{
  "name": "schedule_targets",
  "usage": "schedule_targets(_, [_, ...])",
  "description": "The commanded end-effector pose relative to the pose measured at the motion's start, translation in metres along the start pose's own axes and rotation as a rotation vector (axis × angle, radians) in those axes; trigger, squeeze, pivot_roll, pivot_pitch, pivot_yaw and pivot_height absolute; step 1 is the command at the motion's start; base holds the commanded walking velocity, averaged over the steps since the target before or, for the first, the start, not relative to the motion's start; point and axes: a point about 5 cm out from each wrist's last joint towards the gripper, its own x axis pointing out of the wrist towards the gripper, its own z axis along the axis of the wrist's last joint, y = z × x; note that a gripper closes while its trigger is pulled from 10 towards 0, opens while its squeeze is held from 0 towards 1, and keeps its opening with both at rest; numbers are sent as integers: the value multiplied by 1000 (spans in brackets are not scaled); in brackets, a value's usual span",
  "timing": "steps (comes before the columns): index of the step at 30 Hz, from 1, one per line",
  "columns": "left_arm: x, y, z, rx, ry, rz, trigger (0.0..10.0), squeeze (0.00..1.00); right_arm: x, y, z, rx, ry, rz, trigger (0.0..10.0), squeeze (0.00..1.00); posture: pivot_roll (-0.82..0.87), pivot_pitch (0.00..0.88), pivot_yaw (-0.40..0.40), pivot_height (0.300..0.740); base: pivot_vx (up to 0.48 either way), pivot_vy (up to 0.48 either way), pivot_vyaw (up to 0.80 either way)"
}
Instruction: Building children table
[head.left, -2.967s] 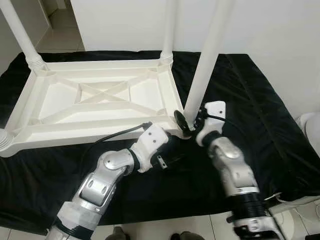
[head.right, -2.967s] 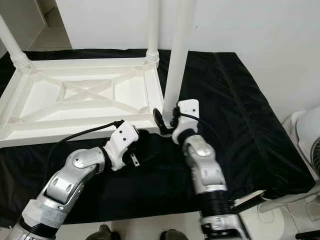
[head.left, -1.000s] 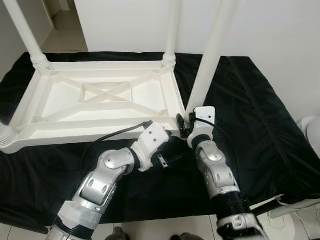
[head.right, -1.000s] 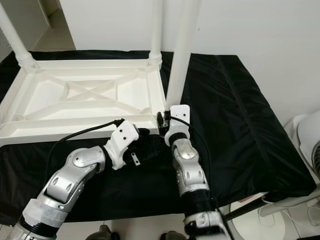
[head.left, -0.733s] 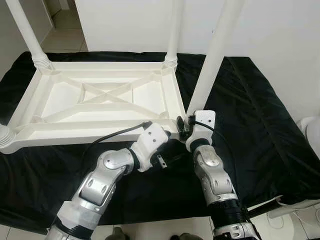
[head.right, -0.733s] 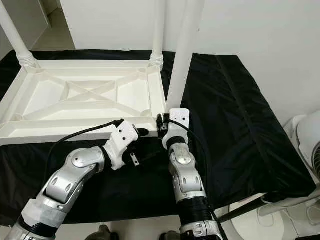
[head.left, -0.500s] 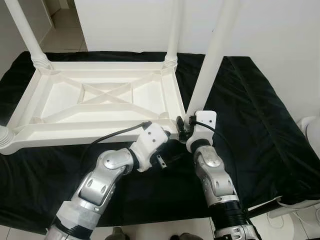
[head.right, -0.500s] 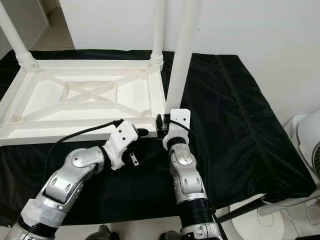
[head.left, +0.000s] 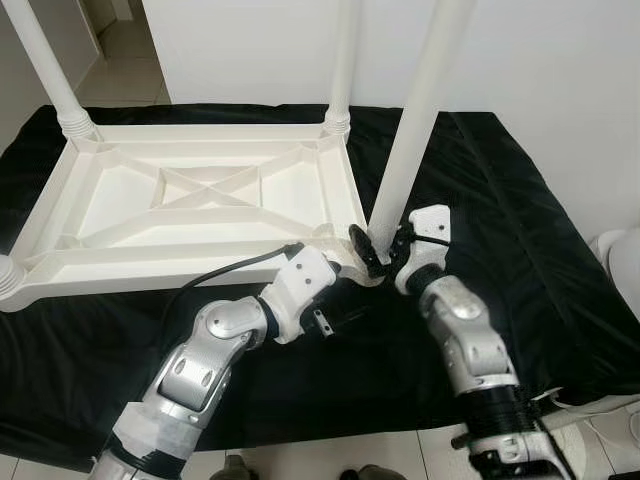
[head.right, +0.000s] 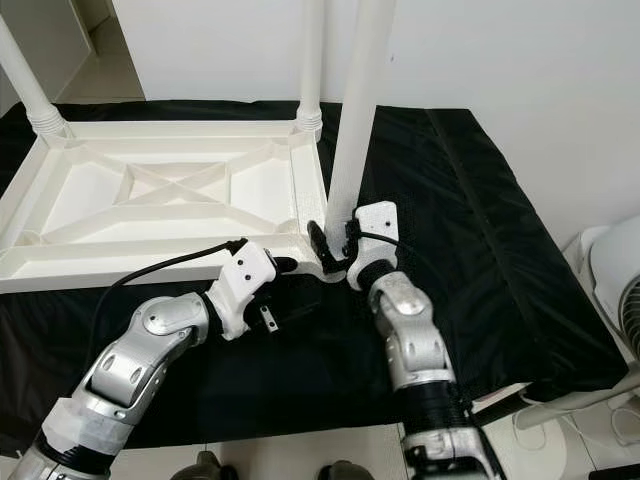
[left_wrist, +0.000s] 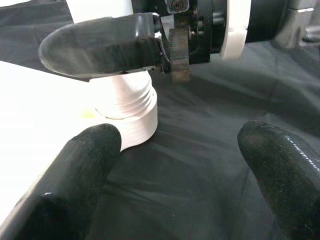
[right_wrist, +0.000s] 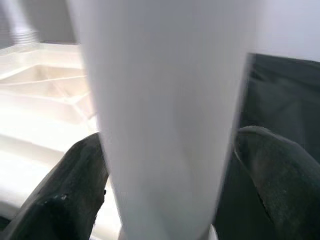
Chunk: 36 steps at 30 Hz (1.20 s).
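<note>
A white plastic children's table (head.left: 150, 262) lies upside down on a black cloth. At its near right corner a white leg (head.left: 415, 120) stands upright. My right gripper (head.left: 378, 250) is open around this leg just above its threaded base (left_wrist: 125, 107); in the right wrist view the leg (right_wrist: 165, 115) sits between both fingers (right_wrist: 75, 190). My left gripper (head.left: 340, 315) is low on the cloth just in front of that corner. It is open, its fingers (left_wrist: 85, 170) spread wide with nothing between them.
Two more legs stand at the far left (head.left: 45, 70) and far right (head.left: 340, 60) corners. The black cloth (head.left: 520, 200) stretches to the right of the table. A white fan (head.right: 615, 290) stands at the right edge. My left arm's cable (head.left: 230, 265) crosses the table's near rim.
My right forearm has swung out to the right and the wrist has turned around the leg, the gripper open around it. The left arm has stayed where it was.
</note>
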Motion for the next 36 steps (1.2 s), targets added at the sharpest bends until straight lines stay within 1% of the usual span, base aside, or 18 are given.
schedule_targets(1, [-1, 4, -1, 8, 11, 43, 10000, 0, 2, 2, -6, -8, 24, 61, 10000, 0, -62, 41, -2, 740, 0, 0, 0])
schedule_targets(4, [0, 5, 1, 9, 8, 48, 10000, 0, 9, 0, -8, -33, 45, 134, 10000, 0, -57, 41, -2, 740, 0, 0, 0])
schedule_targets(6, [0, 5, 1, 10, 6, 50, 10000, 0, 11, 1, -8, -40, 49, 157, 10000, 0, -57, 41, -2, 740, 0, 0, 0])
schedule_targets(7, [0, 6, 2, 10, 6, 51, 10000, 0, 13, 1, -11, -47, 64, 178, 4980, 0, -50, 40, -4, 740, 0, 0, 0])
schedule_targets(8, [0, 6, 2, 11, 5, 53, 10000, 0, 14, 1, -13, -63, 75, 185, 235, 0, -49, 40, -5, 740, 0, 0, 0])
schedule_targets(9, [0, 6, 2, 11, 5, 54, 10000, 0, 15, 0, -14, -75, 85, 186, 235, 0, -49, 40, -5, 740, 0, 0, 0])
schedule_targets(10, [-1, 6, 2, 11, 6, 57, 10000, 0, 16, -1, -16, -73, 92, 184, 0, 0, -49, 40, -5, 740, 0, 0, 0])
schedule_targets(21, [-3, 5, 1, 9, 9, 62, 10000, 0, 14, -5, -22, -51, 106, 198, 78, 0, -41, 44, -4, 740, 0, 0, 0])
schedule_targets(22, [-3, 5, 1, 9, 9, 61, 10000, 0, 13, -5, -23, -48, 106, 188, 3961, 0, -43, 46, -1, 740, 0, 0, 0])
schedule_targets(23, [-3, 5, 1, 9, 10, 59, 10000, 0, 14, -6, -24, -40, 103, 188, 10000, 0, -43, 46, -1, 740, 0, 0, 0])
schedule_targets(25, [-3, 5, 1, 9, 10, 58, 10000, 0, 14, -7, -24, -26, 94, 182, 10000, 0, -43, 46, -1, 740, 0, 0, 0])
schedule_targets(27, [-3, 5, 1, 9, 12, 54, 10000, 0, 14, -9, -23, -14, 91, 141, 10000, 0, -46, 48, 3, 740, 0, 0, 0])
schedule_targets(28, [-3, 5, 1, 9, 12, 54, 10000, 0, 14, -9, -23, -14, 91, 141, 10000, 0, -46, 48, 3, 740, 0, 0, 0])
schedule_targets(30, [-3, 5, 1, 9, 12, 51, 10000, 0, 15, -10, -23, 7, 92, 90, 10000, 0, -49, 49, 4, 740, 0, 0, 0])
schedule_targets(31, [-3, 5, 1, 9, 12, 51, 10000, 0, 15, -10, -23, 7, 92, 90, 10000, 0, -49, 49, 4, 740, 0, 0, 0])
schedule_targets(34, [-3, 4, 0, 8, 13, 49, 10000, 0, 18, -8, -24, 59, 100, -24, 10000, 0, -51, 51, 2, 740, 0, 0, 0])
schedule_targets(35, [-3, 4, 0, 8, 13, 49, 10000, 0, 18, -8, -24, 59, 100, -24, 10000, 0, -51, 51, 2, 740, 0, 0, 0])
schedule_targets(36, [-3, 3, 0, 6, 13, 48, 10000, 0, 20, -6, -25, 107, 111, -125, 10000, 0, -53, 52, 0, 740, 0, 0, 0])
